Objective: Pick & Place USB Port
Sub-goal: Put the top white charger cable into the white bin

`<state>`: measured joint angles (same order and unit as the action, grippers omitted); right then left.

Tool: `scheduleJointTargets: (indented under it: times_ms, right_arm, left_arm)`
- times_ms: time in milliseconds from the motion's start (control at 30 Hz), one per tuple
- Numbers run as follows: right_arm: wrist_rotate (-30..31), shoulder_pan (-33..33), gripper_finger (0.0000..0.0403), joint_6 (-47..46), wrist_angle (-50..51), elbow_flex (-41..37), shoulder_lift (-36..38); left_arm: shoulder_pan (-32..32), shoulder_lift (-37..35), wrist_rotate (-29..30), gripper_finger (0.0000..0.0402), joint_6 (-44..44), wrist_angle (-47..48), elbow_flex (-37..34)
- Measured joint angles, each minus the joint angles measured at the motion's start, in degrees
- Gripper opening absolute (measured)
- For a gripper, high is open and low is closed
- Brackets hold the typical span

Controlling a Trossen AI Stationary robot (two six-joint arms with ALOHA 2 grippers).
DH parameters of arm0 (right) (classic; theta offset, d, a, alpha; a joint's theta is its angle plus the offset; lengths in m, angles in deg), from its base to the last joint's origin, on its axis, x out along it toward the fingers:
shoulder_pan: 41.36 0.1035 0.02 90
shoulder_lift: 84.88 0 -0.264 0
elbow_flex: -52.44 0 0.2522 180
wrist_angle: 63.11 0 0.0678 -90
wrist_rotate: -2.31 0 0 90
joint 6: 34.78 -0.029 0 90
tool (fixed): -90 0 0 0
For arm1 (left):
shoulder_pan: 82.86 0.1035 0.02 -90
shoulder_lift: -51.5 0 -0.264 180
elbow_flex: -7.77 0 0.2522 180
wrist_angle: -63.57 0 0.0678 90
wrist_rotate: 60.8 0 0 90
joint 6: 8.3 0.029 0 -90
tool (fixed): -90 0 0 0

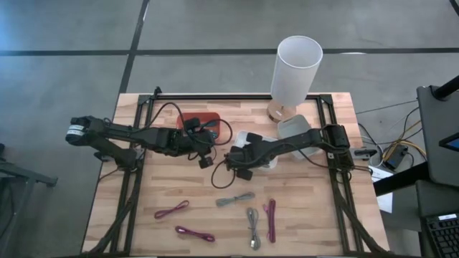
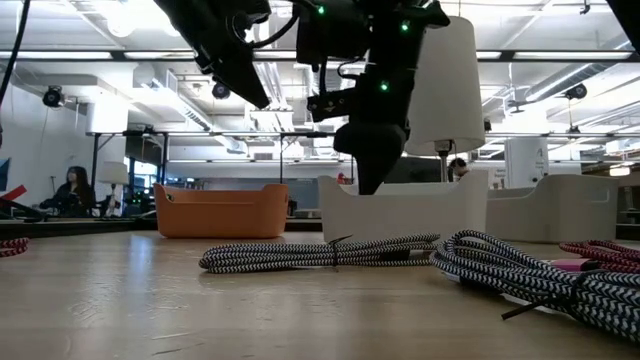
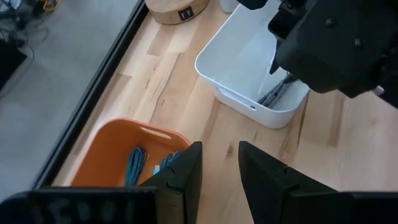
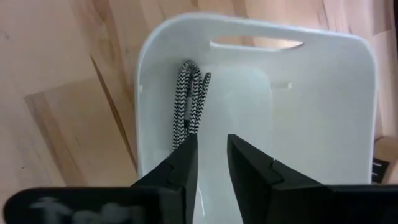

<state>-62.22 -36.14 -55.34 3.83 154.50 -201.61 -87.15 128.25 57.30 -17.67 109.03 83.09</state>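
One black-and-white cable is lying in the white bin, frame centre; right end effector is hanging above, fingers slightly apart, empty. Release step; next: fetch another cable.

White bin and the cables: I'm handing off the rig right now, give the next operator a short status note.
Right gripper: above the white bin, jaws apart, holding nothing.
Left gripper: waiting open between the orange bin and the white bin, empty.
Done: one black-and-white braided cable lies in the white bin; blue cables lie in the orange bin.
Left: five cables on the table: three magenta cables, a grey-green cable and a grey cable.
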Motion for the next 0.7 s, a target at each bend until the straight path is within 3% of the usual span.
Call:
scheduleJointTargets:
  times_ms: [300,467,700]
  right_arm:
    - [0.0,1.6,0.0088,2.8,1.4,4.0,3.1]
    - [0.1,3.6,0.0079,2.6,1.8,3.4,9.8]
    - [0.2,7.6,0.0073,2.6,0.4,-1.2,18.9]
  left_arm:
    - [0.2,0.0,-2.8,0.0115,-5.5,-0.1,0.0]
    - [-1.3,0.0,-11.5,0.0115,-9.0,-1.1,0.0]
    - [-8.1,0.0,-12.7,0.0115,-9.2,-12.6,-4.3]
